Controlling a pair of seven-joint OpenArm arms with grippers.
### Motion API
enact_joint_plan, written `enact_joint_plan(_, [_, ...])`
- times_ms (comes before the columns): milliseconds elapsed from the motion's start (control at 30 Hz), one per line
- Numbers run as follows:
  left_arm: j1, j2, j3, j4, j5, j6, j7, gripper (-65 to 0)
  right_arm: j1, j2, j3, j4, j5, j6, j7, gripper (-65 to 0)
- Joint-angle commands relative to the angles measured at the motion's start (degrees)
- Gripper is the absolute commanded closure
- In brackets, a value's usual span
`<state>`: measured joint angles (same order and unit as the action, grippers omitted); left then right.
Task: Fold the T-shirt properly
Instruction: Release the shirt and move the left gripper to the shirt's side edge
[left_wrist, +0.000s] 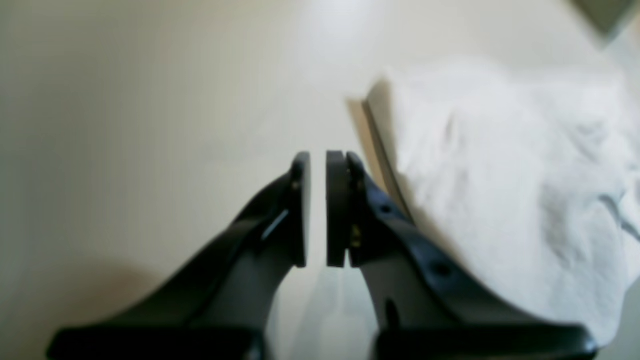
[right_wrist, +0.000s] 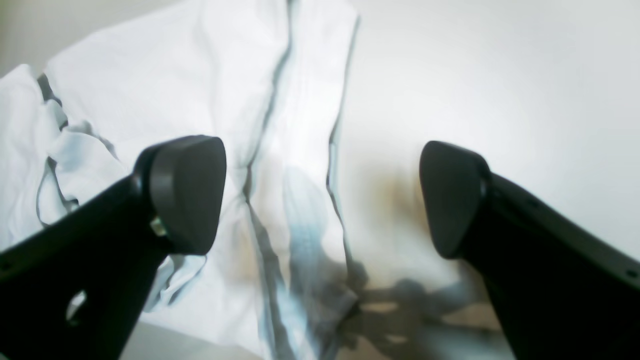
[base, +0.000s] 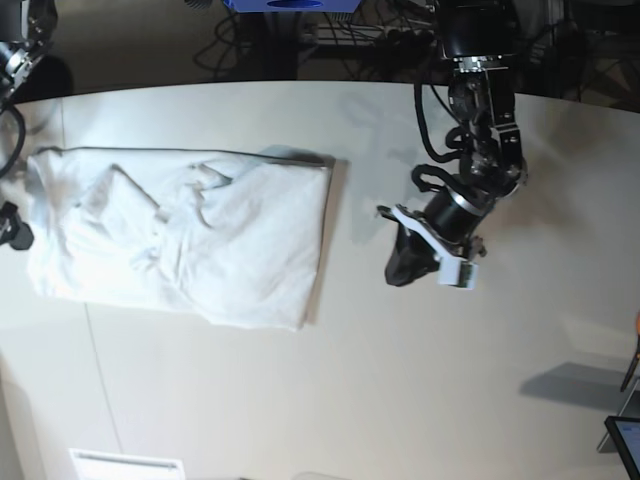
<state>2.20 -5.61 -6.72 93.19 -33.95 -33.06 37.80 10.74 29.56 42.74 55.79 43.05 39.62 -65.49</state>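
Observation:
The white T-shirt (base: 180, 235) lies in a wrinkled, roughly rectangular bundle on the left half of the off-white tabletop (base: 420, 390). My right gripper (right_wrist: 320, 197) is open wide just above the shirt (right_wrist: 165, 85): one finger over the cloth, the other over bare table beside a long folded edge, nothing between them. In the base view only a dark part of the right arm (base: 10, 228) shows at the shirt's left end. My left gripper (left_wrist: 318, 160) hangs shut and empty over bare table, with the shirt (left_wrist: 500, 165) off to its right. In the base view the left gripper (base: 402, 270) is right of the shirt, apart from it.
The table's far edge runs along the top, with cables (base: 330, 35) and a blue object (base: 290, 4) behind it. A white strip (base: 125, 465) lies near the front left. A dark device (base: 625, 440) sits at the lower right corner.

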Motion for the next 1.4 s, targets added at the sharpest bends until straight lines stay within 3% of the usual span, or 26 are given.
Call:
enact_joint_plan(0, [-0.5, -1.1, -1.1, -0.7, -3.5, -1.2, 0.7, -5.0, 1.1, 1.7, 0.2, 0.8, 1.0, 0.4, 0.9, -58.0])
enact_joint_plan(133, [-1.0, -3.9, -1.6, -5.2, -13.6, -6.4, 1.1, -5.0, 0.3, 1.7, 0.1, 0.8, 1.0, 0.4, 0.8, -58.0])
enact_joint_plan(333, [-2.5, -5.3, -1.9, -14.3, -20.4, -6.9, 4.5, -5.0, 0.2, 1.2, 0.1, -1.6, 1.0, 0.4, -1.7, -58.0])
enact_joint_plan(600, [-6.6, -4.9, -1.5, -24.7, -20.8, -6.9, 6.9, -5.4, 0.4, 1.0, -0.9, -4.2, 1.0, 0.4, -2.1, -58.0])
enact_joint_plan(833, [-10.2, -2.5, -1.5, -29.2, -20.3, -6.9, 11.2, -5.4, 0.3, -2.1, -4.6, -3.9, 1.0, 0.4, -2.2, -57.3])
enact_joint_plan(967, [-11.4, -0.7, -1.3, -29.2, -20.3, -6.9, 11.4, -5.4, 0.3, -2.6, -4.6, -3.9, 1.0, 0.4, -3.6, -47.6])
enact_joint_plan(1100, [-12.3, 0.0, 3.4, -29.2, -20.4, -6.9, 11.1, -5.4, 0.2, -2.6, -4.6, -1.9, 1.0, 0.4, -5.7, -39.9])
enact_joint_plan(1200, [-13.8, 1.4, 7.2, -29.5, -20.2, -6.9, 11.0, -5.4, -0.7, -3.8, -4.2, 1.5, 1.1, 0.4, -7.7, -38.9])
enact_joint_plan(1367, [-14.0, 3.5, 7.4, -29.5, -20.2, -6.9, 10.9, -5.4, -1.1, -5.4, -3.4, 5.4, 1.1, 0.4, -9.1, -38.6])
